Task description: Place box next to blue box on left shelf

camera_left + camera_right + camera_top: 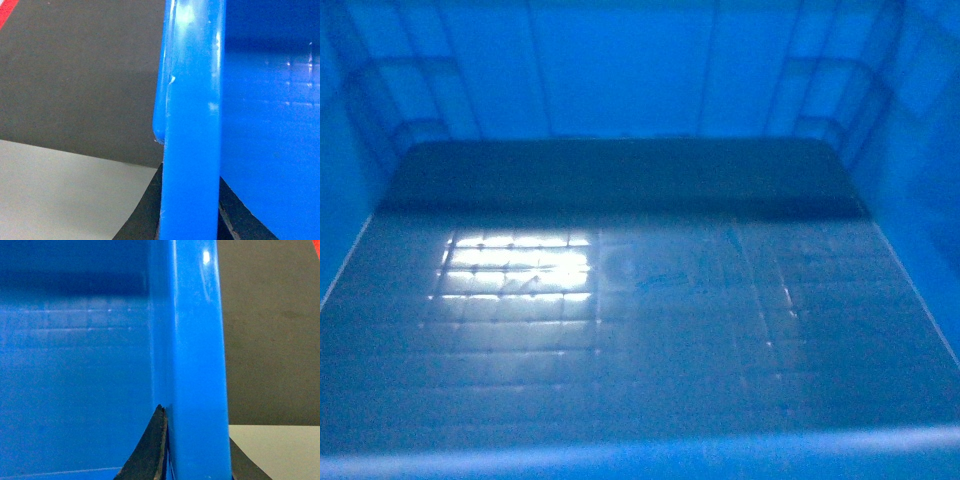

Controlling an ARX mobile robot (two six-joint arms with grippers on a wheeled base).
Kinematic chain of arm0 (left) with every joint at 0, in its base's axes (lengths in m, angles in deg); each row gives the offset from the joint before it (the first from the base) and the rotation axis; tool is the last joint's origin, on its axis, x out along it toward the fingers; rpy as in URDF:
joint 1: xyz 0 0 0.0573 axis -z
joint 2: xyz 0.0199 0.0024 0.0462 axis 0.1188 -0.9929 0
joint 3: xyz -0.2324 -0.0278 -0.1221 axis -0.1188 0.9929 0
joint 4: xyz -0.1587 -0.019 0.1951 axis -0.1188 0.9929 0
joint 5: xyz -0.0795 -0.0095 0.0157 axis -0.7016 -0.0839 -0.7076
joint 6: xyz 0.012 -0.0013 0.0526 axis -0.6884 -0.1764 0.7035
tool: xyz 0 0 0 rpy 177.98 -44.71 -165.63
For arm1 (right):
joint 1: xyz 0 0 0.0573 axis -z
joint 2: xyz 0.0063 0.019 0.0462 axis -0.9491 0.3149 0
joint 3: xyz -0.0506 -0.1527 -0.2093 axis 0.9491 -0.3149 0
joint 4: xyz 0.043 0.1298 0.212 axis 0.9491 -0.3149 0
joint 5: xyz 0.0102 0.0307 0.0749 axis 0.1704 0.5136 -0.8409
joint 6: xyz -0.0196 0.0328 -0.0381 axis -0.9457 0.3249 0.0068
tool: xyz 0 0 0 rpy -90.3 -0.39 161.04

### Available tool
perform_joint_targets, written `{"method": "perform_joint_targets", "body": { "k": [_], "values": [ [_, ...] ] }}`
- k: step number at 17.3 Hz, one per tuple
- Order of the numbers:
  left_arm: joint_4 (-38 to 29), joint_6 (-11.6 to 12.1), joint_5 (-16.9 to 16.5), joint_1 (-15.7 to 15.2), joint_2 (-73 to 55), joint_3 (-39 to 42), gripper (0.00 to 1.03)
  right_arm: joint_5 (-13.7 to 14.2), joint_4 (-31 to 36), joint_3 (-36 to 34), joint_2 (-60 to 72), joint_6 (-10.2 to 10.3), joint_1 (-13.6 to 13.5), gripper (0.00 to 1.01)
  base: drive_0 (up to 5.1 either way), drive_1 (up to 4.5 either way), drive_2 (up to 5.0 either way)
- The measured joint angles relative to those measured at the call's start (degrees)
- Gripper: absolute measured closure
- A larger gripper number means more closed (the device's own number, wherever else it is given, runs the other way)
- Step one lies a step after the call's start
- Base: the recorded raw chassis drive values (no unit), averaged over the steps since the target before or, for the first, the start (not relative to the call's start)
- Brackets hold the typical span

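Left tool (190, 220) and right tool (197, 455) each clamp the blue crate's (640, 330) rim; carried, no shelf in sight yet.

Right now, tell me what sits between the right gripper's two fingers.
The box's thick blue rim, running upright between the dark fingers of the right gripper in the right wrist view. Nothing else shows there.

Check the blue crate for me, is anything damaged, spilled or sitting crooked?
Nothing stands out. The crate is empty, with only window glare on its grid floor. The left gripper and right gripper each have jaws clamped squarely over a side rim.
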Motion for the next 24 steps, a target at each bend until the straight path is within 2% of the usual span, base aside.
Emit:
{"method": "perform_joint_targets", "body": {
  "k": [2, 3, 4, 6, 9, 19, 24],
  "values": [
    [3.67, -1.75, 2.75, 2.71, 3.91, 0.85, 0.90, 2.36, -1.95, -2.25, -4.81, 2.34, -2.71, 0.89, 0.0, 0.00, 0.0],
    [4.02, -2.21, 2.97, 3.30, 4.94, 1.27, 0.90, 2.51, -2.23, -2.97, -6.01, 2.80, -2.84, 0.89, 0.0, 0.00, 0.0],
    [3.54, -2.14, 3.26, 3.56, 5.05, 1.53, 0.90, 2.71, -2.19, -2.99, -6.01, 2.80, -2.78, 0.89, 0.0, 0.00, 0.0],
    [0.13, -1.05, 5.07, 4.92, 5.68, 2.75, 0.90, 4.44, -0.35, -3.37, -6.10, 1.53, -2.67, 0.89, 0.0, 0.00, 0.0],
    [-1.03, -0.85, 5.51, 5.09, 5.95, 2.73, 0.90, 5.75, 1.03, -3.39, -6.80, 0.31, -2.80, 0.88, 0.0, 0.00, 0.0],
    [-0.72, -0.83, 5.66, 5.16, 6.10, 2.73, 0.90, 5.77, 0.74, -3.39, -6.78, 0.26, -2.86, 0.88, 0.0, 0.00, 0.0],
    [-0.52, -0.83, 5.60, 5.16, 6.05, 2.73, 0.90, 5.75, 0.70, -3.39, -6.64, 0.22, -2.86, 0.88, -1.5, -1.49, -1.5]
  ]
}}
